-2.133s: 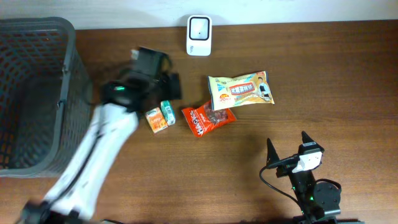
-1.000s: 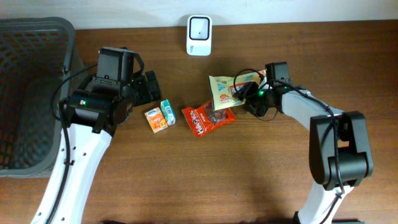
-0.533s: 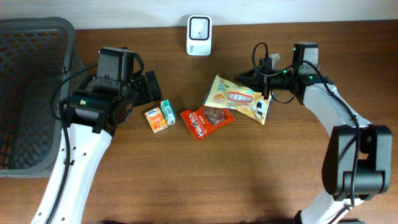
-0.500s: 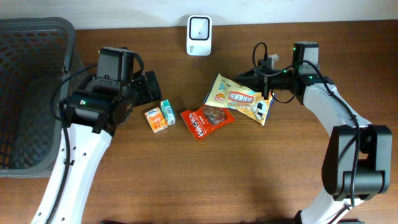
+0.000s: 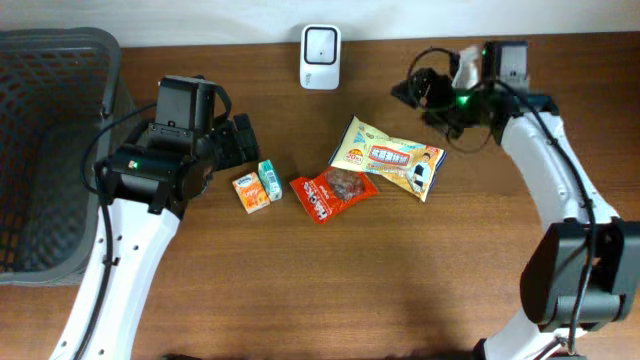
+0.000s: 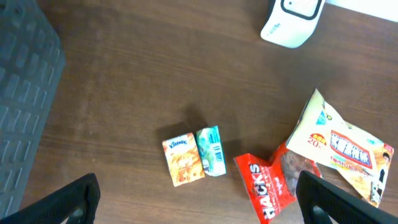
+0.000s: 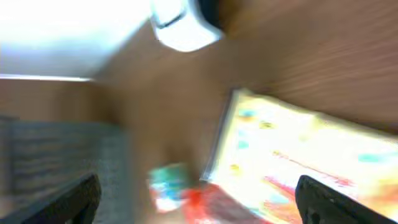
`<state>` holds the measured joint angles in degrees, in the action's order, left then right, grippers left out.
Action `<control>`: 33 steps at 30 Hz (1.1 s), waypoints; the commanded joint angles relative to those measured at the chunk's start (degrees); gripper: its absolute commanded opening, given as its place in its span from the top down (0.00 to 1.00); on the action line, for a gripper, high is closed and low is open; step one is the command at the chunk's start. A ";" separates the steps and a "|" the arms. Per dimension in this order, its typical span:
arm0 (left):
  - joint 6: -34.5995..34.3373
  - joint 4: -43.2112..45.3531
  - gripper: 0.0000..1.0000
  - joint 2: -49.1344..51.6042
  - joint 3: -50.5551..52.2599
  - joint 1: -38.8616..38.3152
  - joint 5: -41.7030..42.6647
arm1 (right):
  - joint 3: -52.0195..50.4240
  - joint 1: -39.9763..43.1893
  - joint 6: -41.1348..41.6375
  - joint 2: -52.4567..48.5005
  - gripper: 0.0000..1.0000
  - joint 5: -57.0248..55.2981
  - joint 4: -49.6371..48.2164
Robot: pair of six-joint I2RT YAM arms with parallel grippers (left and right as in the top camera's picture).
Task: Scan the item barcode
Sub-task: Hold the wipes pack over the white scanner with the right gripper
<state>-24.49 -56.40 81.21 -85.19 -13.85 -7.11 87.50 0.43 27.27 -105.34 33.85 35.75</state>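
The yellow snack bag lies flat on the table, a little right of centre in the overhead view, tilted so its long edge runs down toward the right. Its lower left corner overlaps the upper right edge of the red snack pouch; its other edges border bare wood. My right gripper hovers above and to the upper right of the bag, apart from it, with the jaws spread wide and nothing between them. My right wrist view is blurred but shows both fingertips far out in the lower corners, with the bag beneath. My left gripper hangs left of centre, also spread wide and empty, just above the orange carton and the green carton, which stand side by side, touching, a small gap from the red pouch. The white scanner sits at the top middle against the table's far edge, with a band of bare wood between it and the bag. The dark basket fills the upper left, its right wall close to my left arm. Bare wood stretches across the lower half of the frame and to the right of the bag, up to my right arm.
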 commanded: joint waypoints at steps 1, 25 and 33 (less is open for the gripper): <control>0.33 0.28 0.01 -0.17 -0.15 0.15 -0.24 | 9.49 -4.39 -36.50 1.11 0.01 -28.04 14.58; 0.33 0.28 0.01 -0.17 -0.15 0.15 -0.24 | 12.74 -10.12 -33.83 -4.33 0.96 11.45 18.93; 0.33 0.26 0.01 -0.17 -0.15 0.15 -0.24 | 14.60 -9.07 -33.83 -4.63 0.96 49.07 26.43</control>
<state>-24.49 -56.21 81.23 -85.19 -13.85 -7.11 101.95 -7.75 -6.11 -110.48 77.19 62.02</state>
